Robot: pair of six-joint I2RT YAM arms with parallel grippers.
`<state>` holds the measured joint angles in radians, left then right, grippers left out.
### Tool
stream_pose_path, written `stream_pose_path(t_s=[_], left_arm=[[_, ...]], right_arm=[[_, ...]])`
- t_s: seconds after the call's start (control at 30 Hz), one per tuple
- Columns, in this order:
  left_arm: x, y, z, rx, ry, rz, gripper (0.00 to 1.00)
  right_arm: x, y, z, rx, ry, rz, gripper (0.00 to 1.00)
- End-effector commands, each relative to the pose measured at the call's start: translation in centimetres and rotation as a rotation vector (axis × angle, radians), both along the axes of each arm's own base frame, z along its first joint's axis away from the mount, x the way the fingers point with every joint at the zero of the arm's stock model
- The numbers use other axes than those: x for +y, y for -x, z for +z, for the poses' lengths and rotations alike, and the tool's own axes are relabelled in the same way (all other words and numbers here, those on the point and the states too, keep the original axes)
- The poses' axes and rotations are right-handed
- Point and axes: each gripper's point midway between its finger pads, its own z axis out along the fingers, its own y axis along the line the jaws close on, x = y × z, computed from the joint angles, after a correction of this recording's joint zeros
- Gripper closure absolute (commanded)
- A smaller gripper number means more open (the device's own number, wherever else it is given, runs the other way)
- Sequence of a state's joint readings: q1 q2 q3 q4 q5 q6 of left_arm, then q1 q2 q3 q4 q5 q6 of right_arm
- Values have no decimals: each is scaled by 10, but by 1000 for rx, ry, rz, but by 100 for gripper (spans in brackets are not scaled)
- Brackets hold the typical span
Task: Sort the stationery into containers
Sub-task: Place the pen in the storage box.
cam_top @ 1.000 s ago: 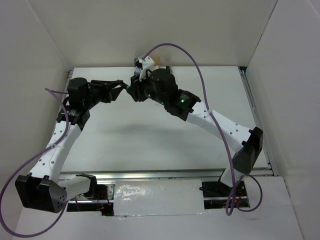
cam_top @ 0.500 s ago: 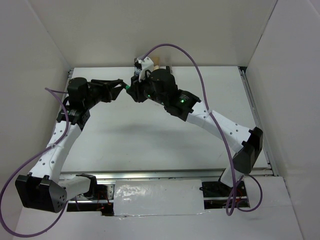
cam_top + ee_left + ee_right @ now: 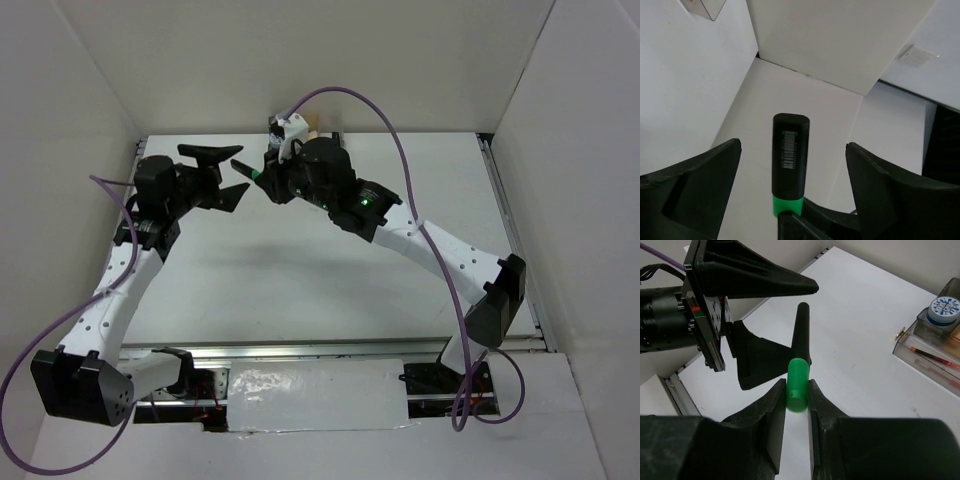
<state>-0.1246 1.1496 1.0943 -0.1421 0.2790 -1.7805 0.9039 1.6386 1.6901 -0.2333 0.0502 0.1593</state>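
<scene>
Right wrist view: the organiser point(image 3: 912, 342) sits at the right edge on the table point(image 3: 865, 300). Thin red pens point(image 3: 935, 358) lie in its low front tray, and the tin point(image 3: 945, 308) shows at a taller compartment behind. The right gripper point(image 3: 796, 402) is clamped on the green end of the highlighter point(image 3: 801, 332), which is held above the table. The left gripper point(image 3: 810, 322) faces it, one finger above and one below the black barrel, neither touching.

Left wrist view: the highlighter stands in mid-frame, barcode showing and green band at the bottom. The left fingers point(image 3: 695, 185) are spread wide and well clear on both sides.

Top view: half a second ago the left jaws were closed around the highlighter's tip; now they gape, and only the right gripper has it. Both arms sit where they were. The right wrist and its purple cable point(image 3: 400, 160) hide nearly all of the organiser at the far edge.
</scene>
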Motion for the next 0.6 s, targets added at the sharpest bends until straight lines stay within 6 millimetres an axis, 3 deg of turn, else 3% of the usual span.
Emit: stream_pose_path(t_s=[0.0, 0.1, 0.13, 0.23, 0.33, 0.37, 0.4, 0.47, 0.5, 0.57], left_arm=[[10, -1, 12, -78, -15, 22, 1], [39, -11, 5, -105, -71, 92, 1], [59, -15, 2, -111, -91, 130, 1], [90, -18, -11, -102, -199, 148, 1], [119, -19, -28, -118, -337, 136, 1], [128, -19, -34, -149, -433, 123, 1], [137, -19, -39, -145, -478, 127, 1], [156, -18, -51, -145, -619, 106, 1], [166, -18, -54, -138, -655, 109, 1], [173, -15, -64, -121, -700, 91, 1]], right_arm=[[-9, -1, 20, -32, -39, -36, 100], [-22, -12, 21, -39, -44, -99, 100], [-25, -15, 18, -35, -44, -120, 100], [-45, -39, 20, -32, -65, -229, 100], [-76, -79, 25, -10, -109, -377, 100], [-92, -103, 13, 12, -99, -454, 100], [-99, -116, 23, 13, -137, -482, 100], [-119, -149, 9, 37, -132, -536, 100], [-122, -159, 13, 30, -146, -536, 100], [-132, -187, -6, 32, -126, -581, 100]])
